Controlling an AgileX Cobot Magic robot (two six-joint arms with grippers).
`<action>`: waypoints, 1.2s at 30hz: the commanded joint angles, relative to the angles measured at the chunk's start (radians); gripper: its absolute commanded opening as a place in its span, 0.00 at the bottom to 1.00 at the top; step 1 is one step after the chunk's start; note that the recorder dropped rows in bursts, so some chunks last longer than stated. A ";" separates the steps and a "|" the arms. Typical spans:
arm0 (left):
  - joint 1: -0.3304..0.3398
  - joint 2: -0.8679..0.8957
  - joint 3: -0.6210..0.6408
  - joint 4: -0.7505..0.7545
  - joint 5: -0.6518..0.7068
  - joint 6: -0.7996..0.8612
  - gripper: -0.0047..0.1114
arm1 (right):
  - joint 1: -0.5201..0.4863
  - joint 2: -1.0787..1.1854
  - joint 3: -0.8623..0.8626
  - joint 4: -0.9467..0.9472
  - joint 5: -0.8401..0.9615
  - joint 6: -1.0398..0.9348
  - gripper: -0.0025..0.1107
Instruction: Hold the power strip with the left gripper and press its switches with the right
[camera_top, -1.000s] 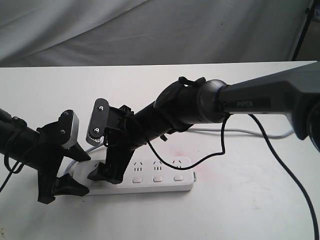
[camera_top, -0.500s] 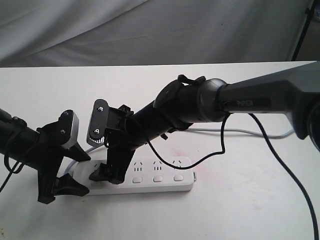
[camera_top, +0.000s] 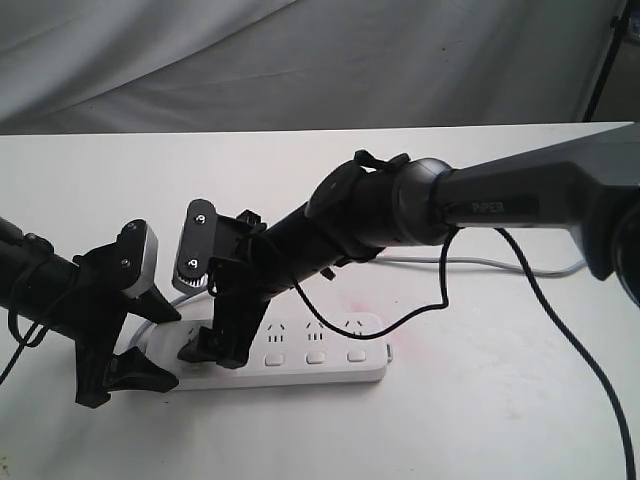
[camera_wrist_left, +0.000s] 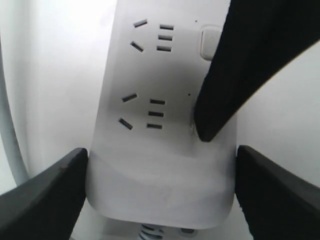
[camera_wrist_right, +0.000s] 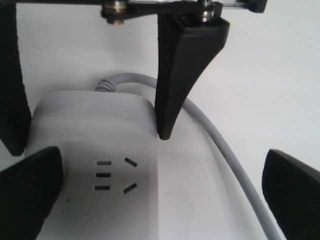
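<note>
While the left gripper (camera_wrist_left: 160, 170) pinches the power strip (camera_top: 335, 372) at its left end, our spread-fingered right gripper (camera_wrist_right: 160, 197) seems mid-press; next, we need the switch (camera_top: 275, 358) rightward.

Quick headcount from my end of the rig. One long white plastic power strip (camera_top: 330, 371) with rounded ends. On it I count three small white rounded push buttons (camera_top: 315, 357) and three sets of dark socket slots (camera_top: 313, 331) out in the open. The rest are under the claws, so I can't give a total. Two black two-fingered claws: left gripper (camera_top: 172, 352) and right gripper (camera_wrist_right: 162, 165). One thin grey cord (camera_top: 520, 264). One white table (camera_top: 480, 430). One grey cloth backdrop (camera_top: 300, 60).
</note>
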 joint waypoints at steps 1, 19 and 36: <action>-0.004 0.002 -0.002 -0.015 0.002 0.000 0.45 | 0.028 0.032 0.004 -0.076 -0.073 0.016 0.95; -0.004 0.002 -0.002 -0.015 0.002 0.000 0.45 | 0.032 0.030 0.004 -0.241 -0.069 0.115 0.95; -0.004 0.002 -0.002 -0.015 0.002 0.000 0.45 | 0.032 0.030 0.004 -0.358 -0.053 0.167 0.95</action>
